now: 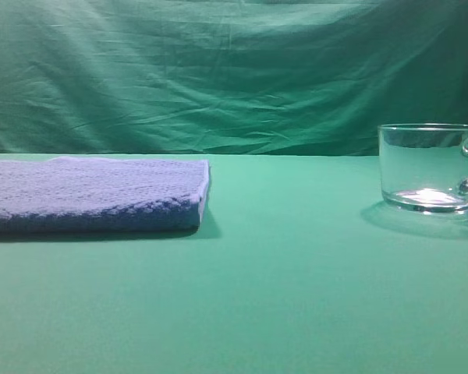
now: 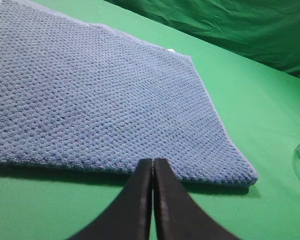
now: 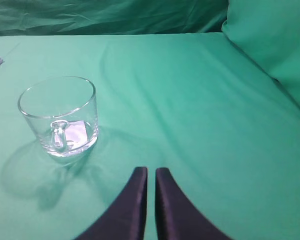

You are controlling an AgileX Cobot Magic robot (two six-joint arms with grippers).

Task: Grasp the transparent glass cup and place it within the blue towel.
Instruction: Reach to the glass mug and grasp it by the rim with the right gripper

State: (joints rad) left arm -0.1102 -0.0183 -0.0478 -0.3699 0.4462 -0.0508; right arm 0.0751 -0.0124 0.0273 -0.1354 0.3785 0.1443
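Both end effectors, left [image 2: 152,167] and right [image 3: 151,175], are closed and hold nothing. The transparent glass cup [image 3: 59,116] stands upright on the green tabletop [image 1: 296,273], well apart from the blue towel [image 1: 93,195] lying flat.

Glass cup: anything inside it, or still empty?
The transparent glass cup stands upright on the green cloth and may not be empty; its thick base, handle and a small pale square show through the walls. Whether the square lies in the cup or under its base cannot be seen.

The towel [image 1: 93,195] lies flat on the table [image 1: 296,296], backdrop cloth [image 1: 218,70] hanging behind it. Well off to the towel's right stands the glass cup [image 1: 429,167], upright, handle turned away from the towel.
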